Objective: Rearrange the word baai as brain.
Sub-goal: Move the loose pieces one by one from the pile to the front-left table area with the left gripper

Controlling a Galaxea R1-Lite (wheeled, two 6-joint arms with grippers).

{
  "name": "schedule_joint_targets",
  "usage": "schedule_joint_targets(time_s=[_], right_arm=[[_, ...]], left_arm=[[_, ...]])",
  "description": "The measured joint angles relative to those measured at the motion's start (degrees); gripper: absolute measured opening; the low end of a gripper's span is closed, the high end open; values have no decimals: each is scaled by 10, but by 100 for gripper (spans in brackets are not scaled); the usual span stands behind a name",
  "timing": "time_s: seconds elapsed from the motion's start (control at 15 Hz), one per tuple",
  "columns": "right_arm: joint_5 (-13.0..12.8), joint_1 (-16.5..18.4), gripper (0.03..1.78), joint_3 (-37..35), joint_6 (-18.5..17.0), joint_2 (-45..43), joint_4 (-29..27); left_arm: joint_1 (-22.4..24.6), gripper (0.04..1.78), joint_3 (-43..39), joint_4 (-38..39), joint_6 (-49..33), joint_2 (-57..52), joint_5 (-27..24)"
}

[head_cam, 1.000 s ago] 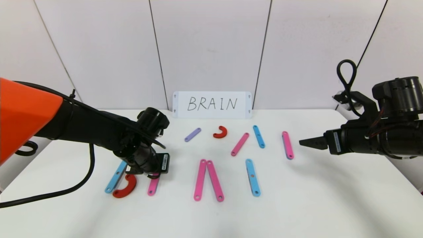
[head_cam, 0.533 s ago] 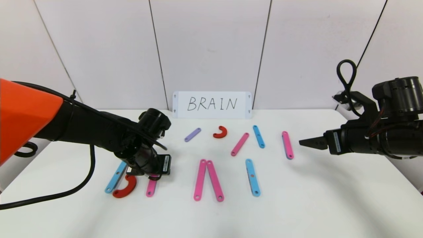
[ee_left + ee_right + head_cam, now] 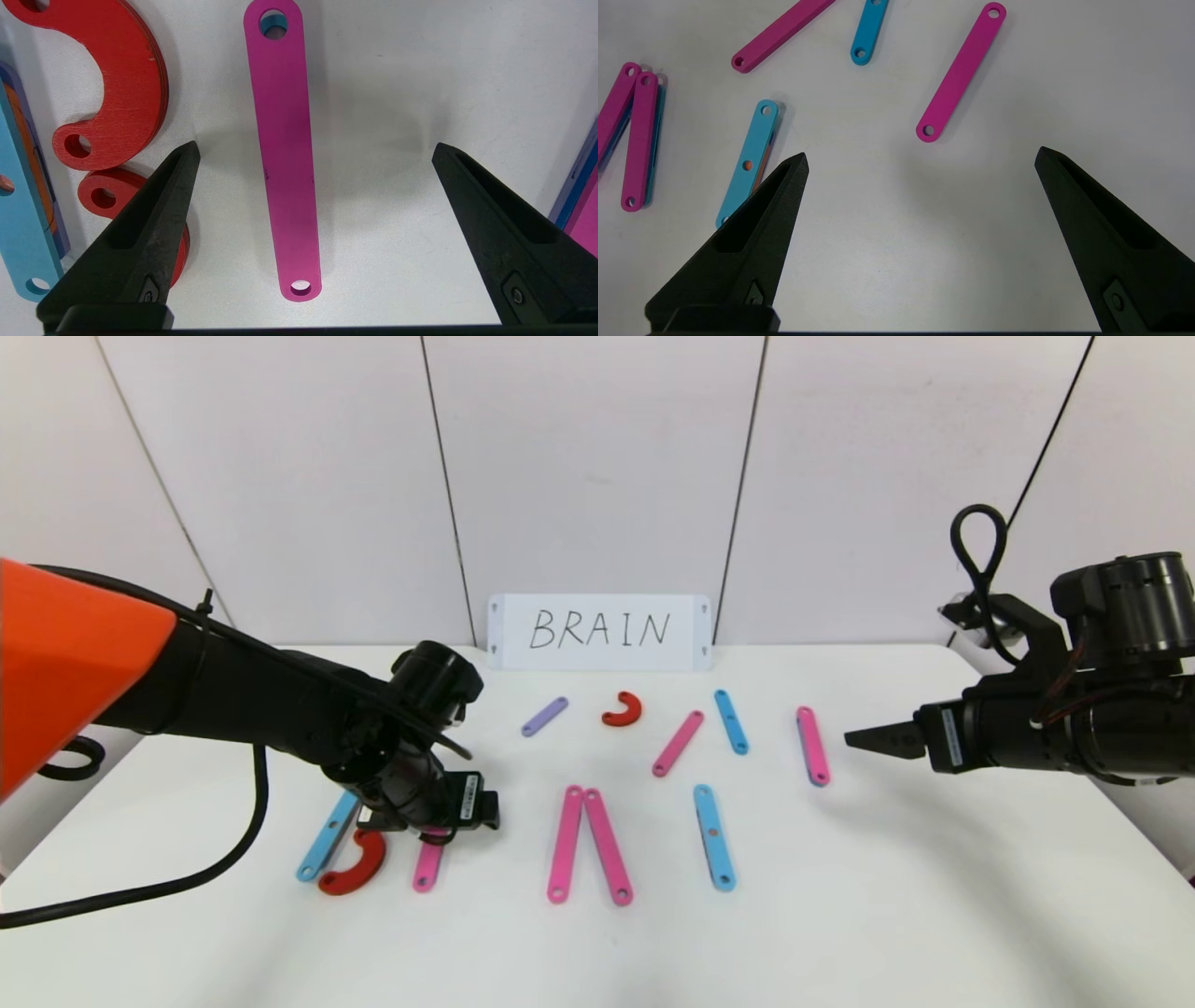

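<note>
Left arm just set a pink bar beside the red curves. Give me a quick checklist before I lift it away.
1. Left gripper open: ok, fingers spread wide either side of the pink bar.
2. Bar released: ok, it lies flat on the table, touching neither finger.
3. Bar clear of the red curves: ok, a gap shows between them.
4. Light-blue bar beside the curves undisturbed: ok, it sits where it was.
5. Right gripper out of the way: ok, open, hovering over the table's right side.
</note>
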State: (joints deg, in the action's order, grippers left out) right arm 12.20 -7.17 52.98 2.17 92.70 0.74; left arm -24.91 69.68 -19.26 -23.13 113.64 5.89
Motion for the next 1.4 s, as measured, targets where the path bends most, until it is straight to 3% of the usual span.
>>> schedule_joint_targets(time_s=[1.4], right_arm=[[-1, -5, 170, -3, 0, 2, 0]], left_arm=[[-7, 173, -6, 48, -16, -10, -50]])
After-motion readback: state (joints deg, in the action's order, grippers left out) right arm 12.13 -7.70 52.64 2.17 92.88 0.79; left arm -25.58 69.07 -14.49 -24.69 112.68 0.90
